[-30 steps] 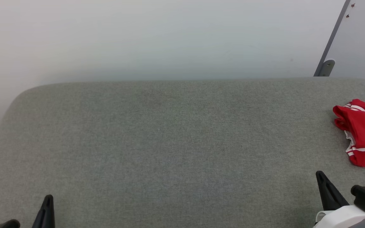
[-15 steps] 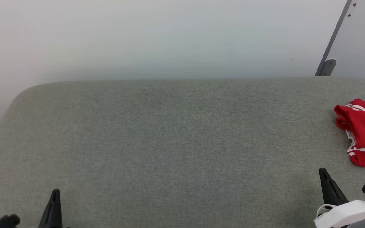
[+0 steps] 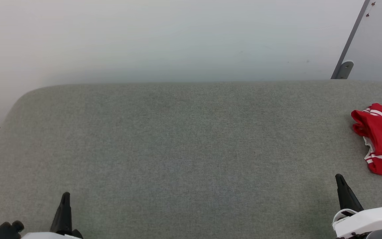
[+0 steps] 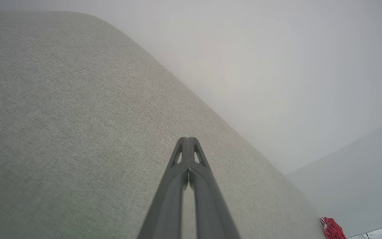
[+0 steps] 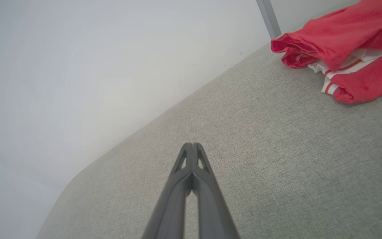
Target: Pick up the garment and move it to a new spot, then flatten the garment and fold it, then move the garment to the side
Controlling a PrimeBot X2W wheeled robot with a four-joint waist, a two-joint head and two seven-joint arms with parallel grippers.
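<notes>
**Two closed grippers, one red heap at the right side**

Found at the right side of the grey padded surface (image 3: 177, 139), about midway between its near and far edge: the garment (image 3: 381, 132), lying as a layered red heap with white striped trim between the layers. Cut off by the right border of the head view, so hard to judge as neatly folded or merely bunched; perhaps folded, going by the stacked edges.

Held above the surface at the near edge: left gripper (image 3: 65, 196) at the near left, right gripper (image 3: 339, 179) at the near right. Both with fingers pressed together, holding nothing. Well apart from the cloth on the left; near it, but not touching, on the right.

Fits two stages equally well: a heap waiting to be lifted and carried to a new spot, or a folded shirt already set aside with the arms at rest. Cannot be settled from here, so no next move to name with confidence.

Given by the right wrist view and not by the head view: a close look at the rolled red hem, the white layer tucked under the top fold, and a grey post (image 5: 269, 18) behind. Given by the left wrist view: merely a tiny red spot at the far right, yet a clear look at its own fingertips meeting.
</notes>
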